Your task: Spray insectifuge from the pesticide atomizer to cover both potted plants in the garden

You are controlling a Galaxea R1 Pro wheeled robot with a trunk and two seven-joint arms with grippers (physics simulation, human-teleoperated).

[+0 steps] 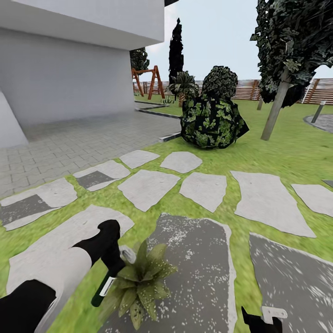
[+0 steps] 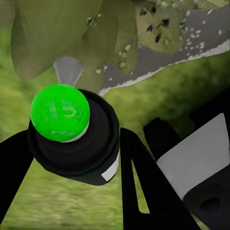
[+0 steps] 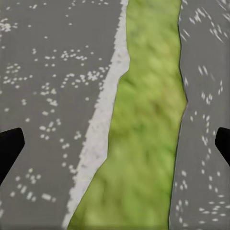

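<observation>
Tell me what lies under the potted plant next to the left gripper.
The potted plant sits at the left edge of a dark speckled stone slab, with grass beside it. Its leaves cover the pot and the ground directly beneath. The left gripper holds the pesticide atomizer alongside.

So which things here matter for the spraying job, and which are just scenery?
Job:
- pesticide atomizer, held in the left gripper
- potted plant beside it

Scenery:
- stone slabs
- big leafy bush
- swing frame
- wooden fence
- house wall
</observation>
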